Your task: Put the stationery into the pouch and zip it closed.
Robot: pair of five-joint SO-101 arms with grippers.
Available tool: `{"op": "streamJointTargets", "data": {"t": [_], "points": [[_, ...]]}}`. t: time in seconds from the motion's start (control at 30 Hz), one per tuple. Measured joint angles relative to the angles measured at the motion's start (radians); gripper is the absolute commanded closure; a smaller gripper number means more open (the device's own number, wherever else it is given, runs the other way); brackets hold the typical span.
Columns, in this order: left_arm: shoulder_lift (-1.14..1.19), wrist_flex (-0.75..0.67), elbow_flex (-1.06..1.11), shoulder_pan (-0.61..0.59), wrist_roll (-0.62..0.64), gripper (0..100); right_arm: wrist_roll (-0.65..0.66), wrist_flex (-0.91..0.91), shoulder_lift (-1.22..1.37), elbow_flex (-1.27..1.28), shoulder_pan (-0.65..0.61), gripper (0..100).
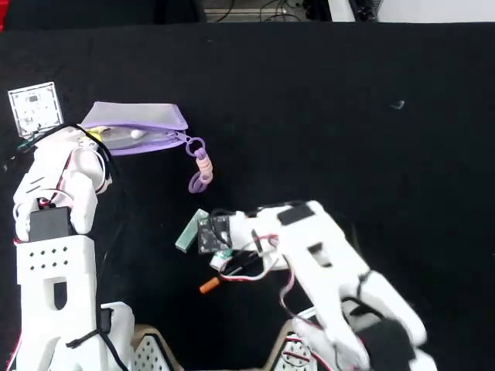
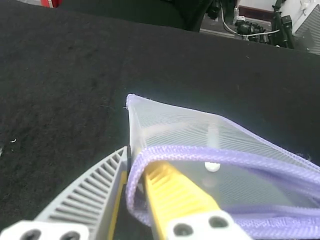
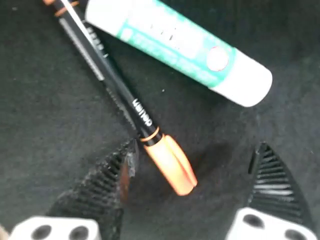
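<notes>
Pouch (image 1: pixel 135 131) pinched at far left, stationery loose near centre.
The purple pouch lies on the black table (image 1: pixel 348 116), its left end clamped by the left gripper (image 2: pixel 136 162). The right gripper (image 3: pixel 196 147) hangs spread wide, straddling the pen (image 3: pixel 120 100) at its orange cap; the glue stick (image 3: pixel 175 42) lies beside the pen.

Pen (image 3: pixel 125 97) cut off at edge (glue stick (image 3: pixel 175 40) too), pouch (image 2: pixel 200 135) cropped

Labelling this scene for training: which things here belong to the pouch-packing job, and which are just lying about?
Job: purple pouch, orange-capped pen, glue stick.
Lying about: white square board beside the left arm, cables beyond the table.
</notes>
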Motion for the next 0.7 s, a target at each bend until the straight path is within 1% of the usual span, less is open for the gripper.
{"op": "streamJointTargets", "data": {"t": [0.07,0.13,0.2,0.27,0.43,0.53,0.7], "points": [[0.0,0.0,0.0,0.0,0.0,97,0.0,-0.006,0.068,-0.029,0.0,69.8],[0.0,0.0,0.0,0.0,0.0,97,0.0,-0.008,0.124,-0.052,0.0,76.8],[0.0,0.0,0.0,0.0,0.0,97,0.005,-0.002,0.158,-0.08,0.0,83.1],[0.0,0.0,0.0,0.0,0.0,97,0.009,0.011,0.18,-0.112,0.005,87.1],[0.0,-0.003,0.0,0.0,0.0,97,0.012,0.015,0.216,-0.163,0.006,92.2],[0.0,-0.003,0.0,0.0,0.0,97,0.012,0.017,0.222,-0.172,0.006,98.5],[0.0,-0.003,0.0,0.0,0.0,97,0.012,0.02,0.224,-0.17,0.006,98.7]]}}
